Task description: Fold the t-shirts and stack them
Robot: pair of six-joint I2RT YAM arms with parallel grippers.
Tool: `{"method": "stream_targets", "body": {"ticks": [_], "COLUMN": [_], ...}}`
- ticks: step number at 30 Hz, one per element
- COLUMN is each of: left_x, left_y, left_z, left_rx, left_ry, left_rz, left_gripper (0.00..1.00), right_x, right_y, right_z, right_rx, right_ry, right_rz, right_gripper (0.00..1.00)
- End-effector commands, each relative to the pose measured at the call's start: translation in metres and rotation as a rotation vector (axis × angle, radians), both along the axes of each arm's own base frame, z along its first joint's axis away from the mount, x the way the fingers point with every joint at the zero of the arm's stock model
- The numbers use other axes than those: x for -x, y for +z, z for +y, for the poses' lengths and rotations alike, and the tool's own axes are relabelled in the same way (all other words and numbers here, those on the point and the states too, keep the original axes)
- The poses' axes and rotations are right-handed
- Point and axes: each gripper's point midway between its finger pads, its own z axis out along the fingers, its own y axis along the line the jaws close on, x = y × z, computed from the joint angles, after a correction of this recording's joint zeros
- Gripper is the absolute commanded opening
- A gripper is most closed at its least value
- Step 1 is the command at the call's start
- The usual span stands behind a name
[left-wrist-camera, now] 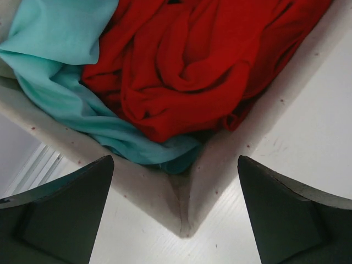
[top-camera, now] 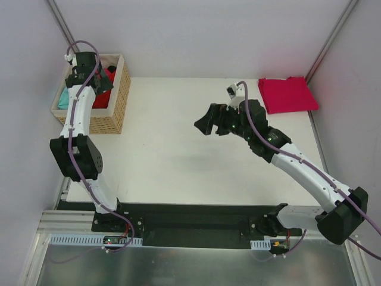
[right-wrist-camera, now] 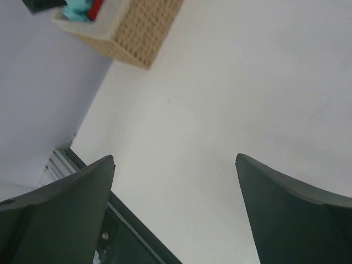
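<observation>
left claw (left-wrist-camera: 175, 165) spread wide, empty, over the basket (top-camera: 116, 106) corner, likely lining up to grab the next shirt. red shirt (left-wrist-camera: 187, 71) lies crumpled inside, teal shirt (left-wrist-camera: 60, 66) beside it. right claw (top-camera: 208, 124) also spread, empty above the table (top-camera: 166, 161), probably waiting. pink-red shirt (top-camera: 287, 94) sits folded flat at the far right corner.

**A:** What do the arms look like?

**B:** The left arm (top-camera: 76, 119) and the right arm (top-camera: 306, 176) each have white links and bulky black joints. A purple cable (top-camera: 83, 42) runs along each one.

**A:** And the ends?

**B:** Dark, matte, wedge-shaped fingers (left-wrist-camera: 55, 220) on both wrists. The right wrist also has a small white connector (top-camera: 233, 90).
</observation>
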Motion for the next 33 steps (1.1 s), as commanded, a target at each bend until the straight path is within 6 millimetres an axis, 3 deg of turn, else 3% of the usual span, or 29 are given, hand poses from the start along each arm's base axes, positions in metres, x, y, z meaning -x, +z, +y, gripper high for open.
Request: {"method": "stream_targets", "body": {"ticks": [1,8,22,24,25,26,28,31,33], "left_x": [-0.016,-0.041,-0.063,-0.065,-0.067,-0.067,-0.064,-0.062,-0.058], "left_y": [0.002,0.000,-0.066,-0.075,-0.076,-0.079,-0.082,-0.063,-0.024], "left_z": [0.014,0.024,0.043,0.043,0.042,0.045,0.044,0.037,0.029], "left_rx": [-0.047,-0.073,-0.021,0.001,0.007,0.012,0.028,0.049,0.067], "left_ry": [0.017,0.012,0.016,0.003,0.001,0.009,0.019,0.010,-0.009], "left_rz": [0.006,0.003,0.103,0.113,0.112,0.113,0.116,0.071,-0.014], "left_gripper": [0.96,0.96,0.91,0.69,0.50,0.01,0.00,0.00,0.00], "right_x": [0.018,0.035,0.042,0.041,0.040,0.040,0.039,0.038,0.040], "right_y": [-0.028,-0.032,-0.047,-0.048,-0.049,-0.049,-0.053,-0.056,-0.056], "right_z": [-0.018,-0.031,-0.029,-0.027,-0.027,-0.026,-0.023,-0.017,-0.013], "right_rx": [0.128,0.154,0.163,0.165,0.168,0.169,0.177,0.181,0.178], "right_ry": [-0.021,-0.007,0.021,0.025,0.020,0.021,0.028,0.037,0.048], "right_rz": [-0.013,-0.030,0.007,0.009,0.013,0.014,0.025,0.038,0.040], "right_gripper": [0.96,0.96,0.96,0.96,0.96,0.96,0.97,0.96,0.96]}}
